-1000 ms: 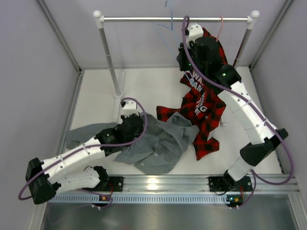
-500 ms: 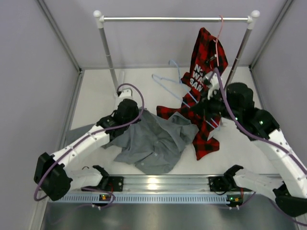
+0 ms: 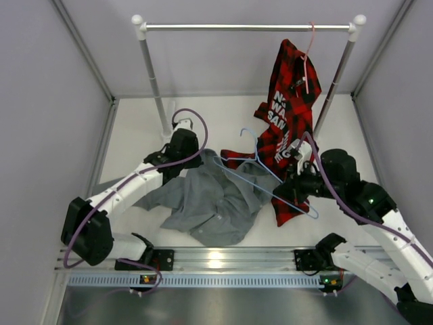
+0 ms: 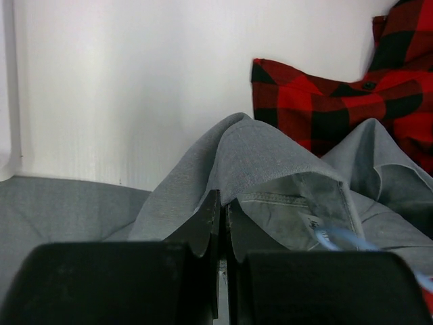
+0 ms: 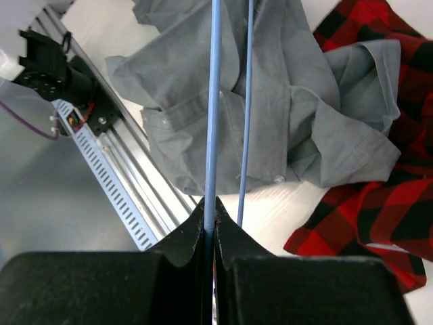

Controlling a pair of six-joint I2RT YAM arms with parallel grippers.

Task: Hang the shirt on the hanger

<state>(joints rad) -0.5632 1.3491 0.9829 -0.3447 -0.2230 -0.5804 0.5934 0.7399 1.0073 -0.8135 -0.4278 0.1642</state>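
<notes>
On the matte white table, boxed in by plain pale grey walls, a slim metal clothes rail with white knobs spans the back. The shirt, soft grey cloth with a stitched collar, lies crumpled at the table's middle near the front edge. The left gripper has its dark fingers pinched together on a raised fold of it. The hanger, thin light-blue wire, slants over the shirt, with one of its rods clamped between the closed fingers of the right gripper. A red-and-black plaid shirt with white lettering droops from a thin pink hanger on the rail, its tail pooling on the table beside the grey fabric.
</notes>
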